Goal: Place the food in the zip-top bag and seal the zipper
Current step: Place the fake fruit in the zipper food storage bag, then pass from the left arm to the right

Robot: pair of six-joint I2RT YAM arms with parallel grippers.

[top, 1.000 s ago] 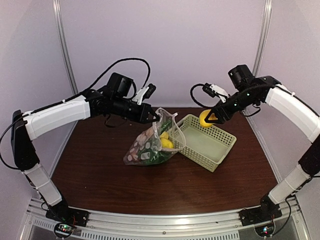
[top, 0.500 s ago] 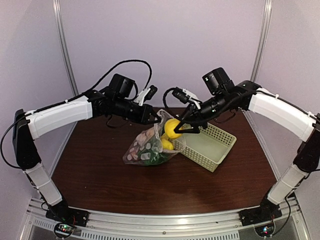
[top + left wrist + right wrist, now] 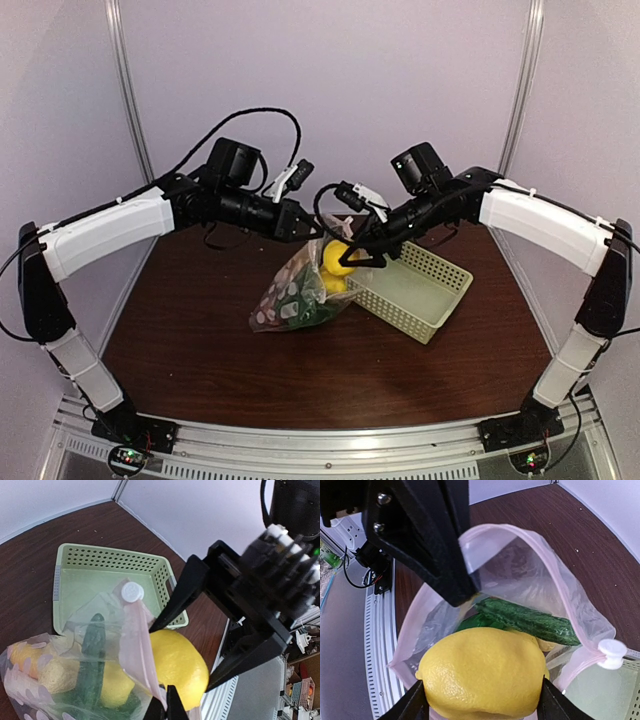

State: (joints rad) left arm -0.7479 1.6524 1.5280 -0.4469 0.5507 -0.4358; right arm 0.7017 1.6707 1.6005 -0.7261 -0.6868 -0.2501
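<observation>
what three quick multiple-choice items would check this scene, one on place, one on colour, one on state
1. Where is the lemon in the right jaws?
A. in the basket
B. at the mouth of the zip-top bag
C. lying beside the bag

2. What colour is the basket?
A. red
B. blue
C. pale green

3. How do the left jaws stand?
A. shut on the bag's rim
B. wide open, empty
C. shut on a lemon

Answers: B, the right wrist view shows it just above the open mouth; C, its mesh walls are pale green; A, they pinch the pink edge strip.
</observation>
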